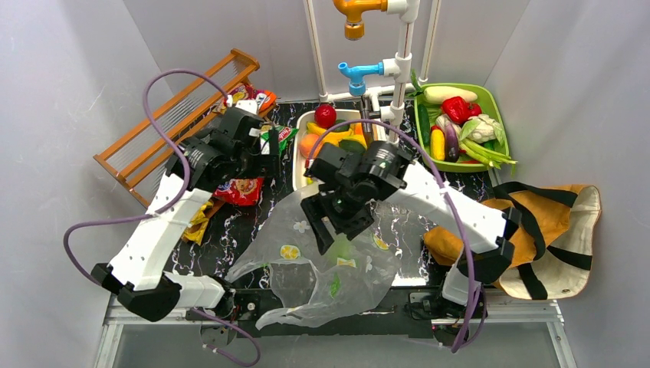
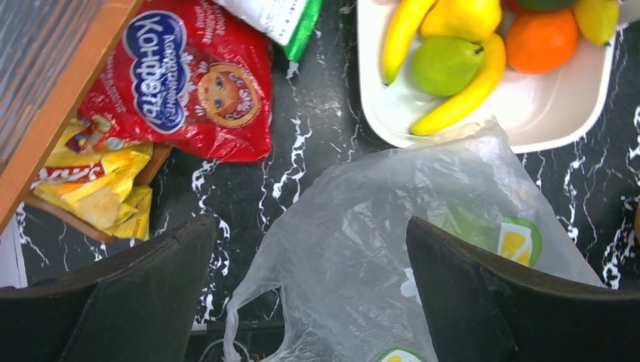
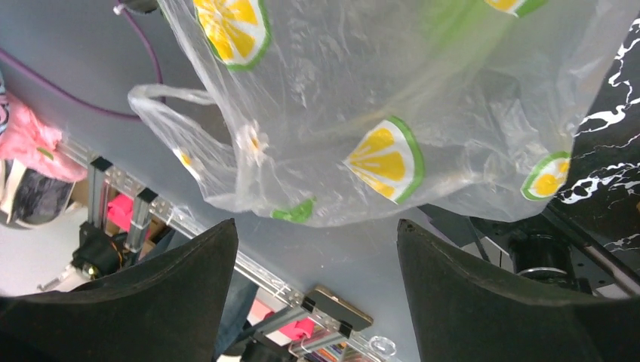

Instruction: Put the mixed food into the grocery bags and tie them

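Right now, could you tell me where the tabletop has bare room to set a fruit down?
One bare strip of black tabletop lies between the red snack packet, the white tray and the clear bag. Another patch sits between that bag and the tan tote. The wooden rack corner is crowded with packets.

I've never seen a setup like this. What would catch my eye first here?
Probably the clear thin plastic bag printed with lemon slices, sprawled at the near middle of the black marble-patterned table, with the right arm's open claw hovering over it. Behind it, a white tray of glossy toy fruit and, at the far right, a green tray of toy vegetables add the brightest colour.
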Controlling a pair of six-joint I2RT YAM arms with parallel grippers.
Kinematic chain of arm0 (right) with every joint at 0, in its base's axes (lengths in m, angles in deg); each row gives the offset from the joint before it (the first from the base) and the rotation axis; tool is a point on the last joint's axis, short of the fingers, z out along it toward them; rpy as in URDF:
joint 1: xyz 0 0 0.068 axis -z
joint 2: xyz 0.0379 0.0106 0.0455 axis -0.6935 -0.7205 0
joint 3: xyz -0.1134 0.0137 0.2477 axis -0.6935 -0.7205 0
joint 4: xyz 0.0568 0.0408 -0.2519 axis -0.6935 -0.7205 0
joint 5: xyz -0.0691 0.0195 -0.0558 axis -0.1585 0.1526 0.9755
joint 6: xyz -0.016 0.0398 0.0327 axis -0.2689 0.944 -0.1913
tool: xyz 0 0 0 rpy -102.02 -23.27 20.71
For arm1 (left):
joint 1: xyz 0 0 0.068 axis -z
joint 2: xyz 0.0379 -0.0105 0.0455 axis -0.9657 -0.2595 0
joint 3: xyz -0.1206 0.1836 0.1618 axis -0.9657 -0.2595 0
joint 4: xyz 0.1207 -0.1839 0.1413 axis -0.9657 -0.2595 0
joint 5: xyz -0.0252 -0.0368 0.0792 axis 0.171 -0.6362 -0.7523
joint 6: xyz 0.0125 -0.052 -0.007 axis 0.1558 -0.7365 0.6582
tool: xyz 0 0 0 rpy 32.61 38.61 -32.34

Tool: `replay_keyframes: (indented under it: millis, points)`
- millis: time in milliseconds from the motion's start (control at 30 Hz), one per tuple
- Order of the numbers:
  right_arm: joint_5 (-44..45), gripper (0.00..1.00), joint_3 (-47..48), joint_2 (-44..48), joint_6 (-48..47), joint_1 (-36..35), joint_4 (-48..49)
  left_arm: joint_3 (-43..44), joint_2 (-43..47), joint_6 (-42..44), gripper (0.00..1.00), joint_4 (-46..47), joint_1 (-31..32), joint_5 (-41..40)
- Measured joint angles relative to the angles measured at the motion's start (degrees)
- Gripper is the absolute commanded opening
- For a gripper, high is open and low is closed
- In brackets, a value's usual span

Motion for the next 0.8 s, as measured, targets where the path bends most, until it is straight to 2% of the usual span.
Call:
replay_keyframes:
  millis: [100, 300, 467, 600, 667, 700, 767, 800]
  points:
    - [3.8, 0.86, 4.0, -3.4, 4.2, -3.6, -0.9, -1.5, 1.9, -2.5, 0.98, -1.0, -1.0, -2.1]
    - [8.9, 0.87, 4.5, -5.4, 12.4, -10.1, -2.3, -9.5, 7.0, -8.0, 0.98, -0.6, -1.8, -4.3]
    - [10.9, 0.87, 10.3, -12.5, 16.1, -13.7, -3.0, -12.2, 10.2, -8.4, 0.98, 0.2, -2.2, -4.7]
    - [10.8, 0.81, 10.7, -17.3, 16.5, -14.3, -2.6, -12.3, 12.1, -7.7, 0.98, 0.4, -3.3, -4.7]
    - [10.6, 0.73, 10.6, -19.2, 16.5, -14.3, -2.6, -12.4, 12.7, -7.4, 0.98, 0.9, -3.6, -4.6]
    - [10.6, 0.65, 10.6, -19.9, 16.5, -14.3, -2.6, -12.5, 13.0, -7.0, 0.98, 1.2, -3.7, -4.6]
    - [10.7, 0.41, 10.6, -20.7, 16.5, -14.3, -2.6, -12.9, 13.4, -6.3, 0.98, 1.7, -3.7, -4.5]
    - [10.7, 0.24, 10.6, -20.7, 16.2, -14.3, -2.6, -13.3, 13.7, -5.8, 0.98, 2.2, -3.7, -4.3]
